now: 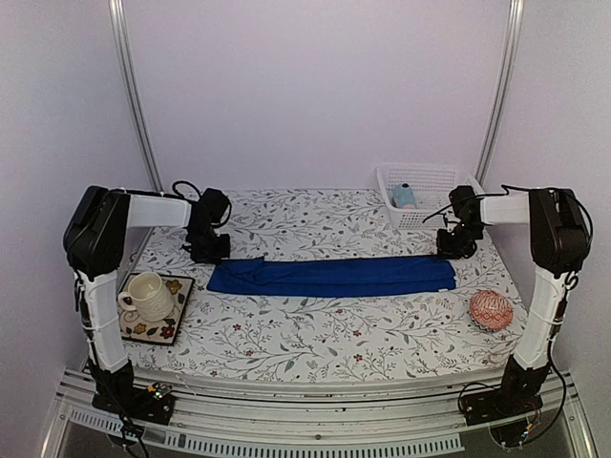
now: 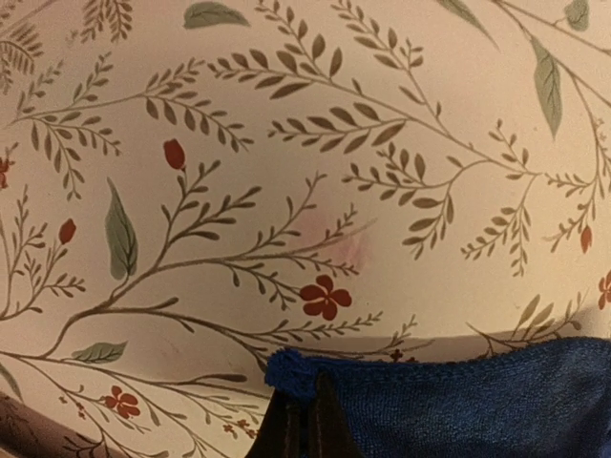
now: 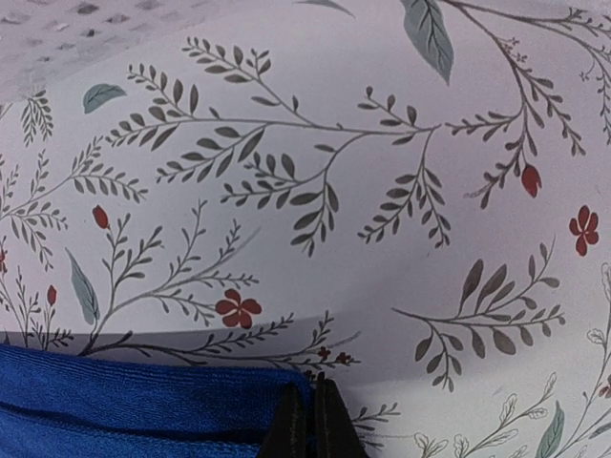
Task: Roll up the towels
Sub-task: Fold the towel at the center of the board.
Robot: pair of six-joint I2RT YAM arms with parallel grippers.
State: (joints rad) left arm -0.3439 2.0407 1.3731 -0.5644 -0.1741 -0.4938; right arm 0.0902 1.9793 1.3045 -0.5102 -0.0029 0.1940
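Across the middle of the worktop (image 1: pixel 286 334) lay the blue towel (image 1: pixel 334 275), stretched left to right. Left tool (image 1: pixel 212 250) was closed, pinching the towel's far left corner. Right tool (image 1: pixel 454 246) was closed on its far right corner. Light-blue towel (image 1: pixel 404 197) sat in the basket (image 1: pixel 434 176) at the far right corner. Ball (image 1: pixel 491 310) lay by the right edge.

A white lattice basket (image 1: pixel 434 216) stood at the far right corner of the table (image 1: pixel 315 336), which wore a cloth printed with leafy sprigs and small red flowers. Near the front left corner, a cream cup (image 1: pixel 146 294) sat on a square flowered coaster (image 1: pixel 174 322). A round pink-red patterned ball (image 1: pixel 491 310) lay by the right edge.
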